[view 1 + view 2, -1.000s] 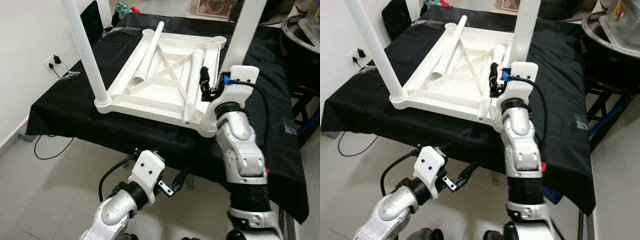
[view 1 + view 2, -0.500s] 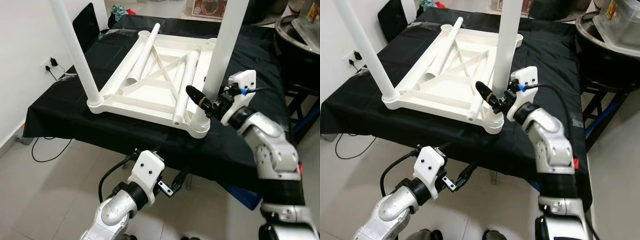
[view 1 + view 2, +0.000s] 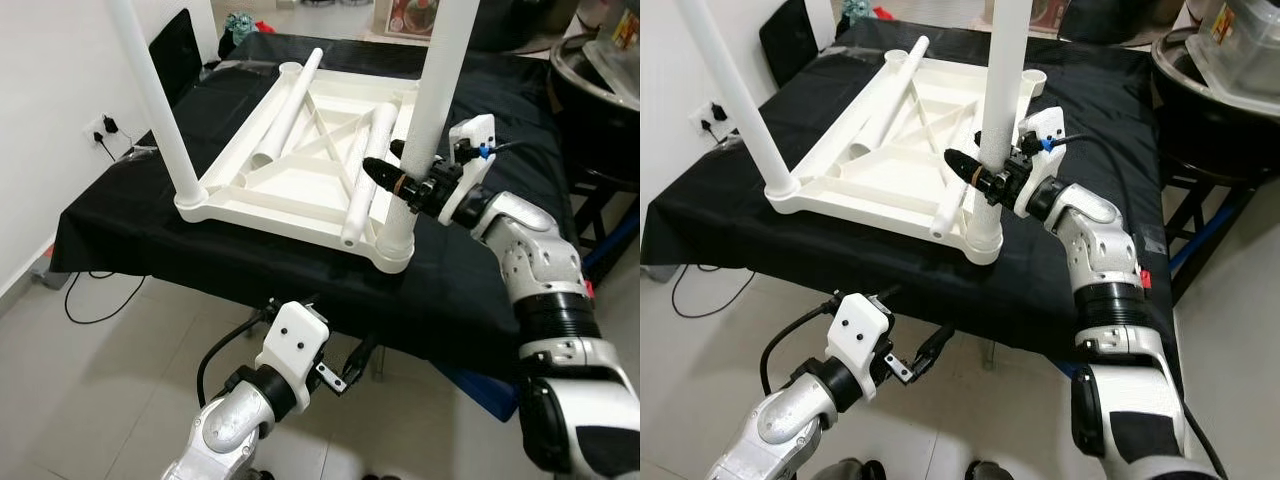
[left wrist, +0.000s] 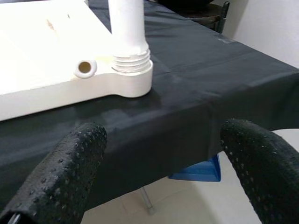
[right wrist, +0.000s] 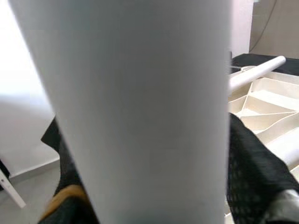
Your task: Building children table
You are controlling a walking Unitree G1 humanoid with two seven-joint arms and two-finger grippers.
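Black fingers of the right gripper (image 3: pixel 400 186) are clamped around the lower part of a white table leg (image 3: pixel 432 95), one finger (image 3: pixel 381 175) poking out past it toward the middle of the tabletop. That leg stands upright in the near right corner socket (image 3: pixel 393 248) of the upturned white tabletop (image 3: pixel 300 195), which lies underside up on the counter (image 3: pixel 130 215) draped in black cloth. In the right wrist view the leg sits between the two dark fingers (image 5: pixel 252 163).

A second leg (image 3: pixel 155 100) stands upright in the near left corner. Two more loose legs lie flat in the ribbed underside: one (image 3: pixel 290 100) along the left side, its far end resting at the far left corner socket, and one (image 3: pixel 368 165) just beside the gripped leg, its near end reaching the front rim.

The tabletop's near right corner sits close to the counter's front edge, with a strip of bare black cloth ahead of it and wider cloth to the right.

The left gripper (image 3: pixel 345 370) hangs low in front of the counter, over tiled floor (image 3: pixel 90 400), its fingers (image 4: pixel 70 168) spread wide apart and holding nothing.
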